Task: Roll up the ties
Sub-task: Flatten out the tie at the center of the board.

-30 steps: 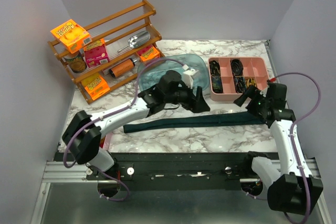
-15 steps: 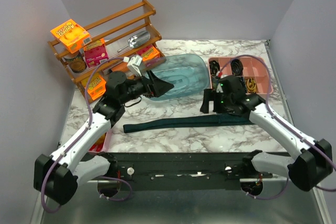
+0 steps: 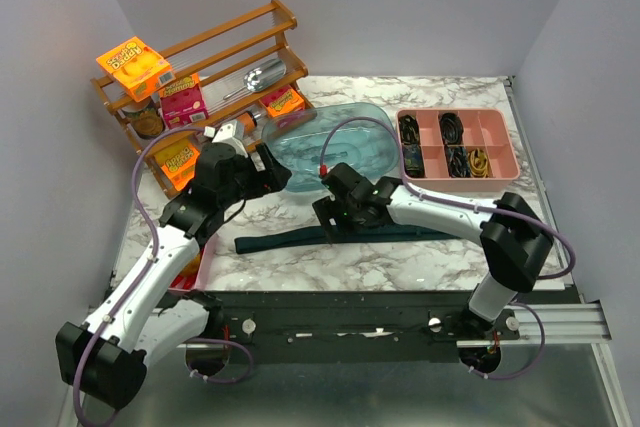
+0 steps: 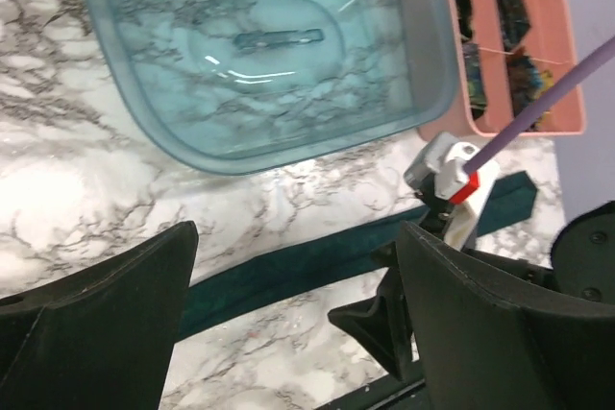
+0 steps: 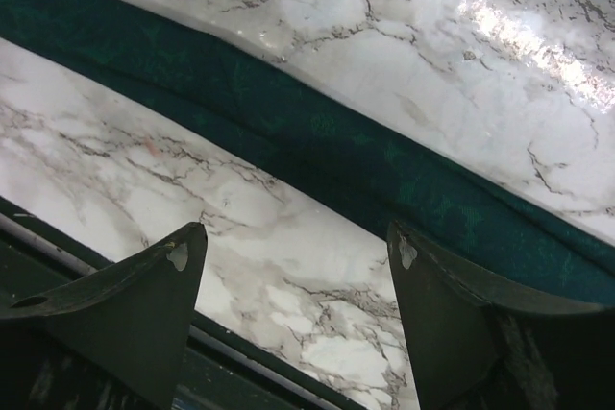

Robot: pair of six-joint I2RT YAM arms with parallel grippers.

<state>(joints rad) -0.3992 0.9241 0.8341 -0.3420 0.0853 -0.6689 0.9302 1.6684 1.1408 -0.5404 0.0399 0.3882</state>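
The dark teal tie (image 3: 275, 240) lies flat and unrolled along the front of the marble table, running left to right. My right gripper (image 3: 330, 215) is open and low over the tie's left-middle part, where it hides a short stretch. In the right wrist view the tie (image 5: 317, 132) crosses diagonally just beyond the open, empty gripper (image 5: 298, 237). My left gripper (image 3: 275, 169) is open and empty, held above the table by the tub's left end, behind the tie. In the left wrist view the tie (image 4: 279, 271) runs below the tub, with the right gripper's fingers (image 4: 384, 319) just above it.
A translucent blue tub (image 3: 350, 147) stands behind the tie; it also shows in the left wrist view (image 4: 259, 55). A pink divided organiser (image 3: 455, 142) sits at the back right. A wooden rack (image 3: 200, 97) with boxes stands at the back left. The table's front edge is close below the tie.
My right arm has swung left from the tie's right end to its left-middle part. My left arm has drawn back left, off the tie. The tie has not moved.
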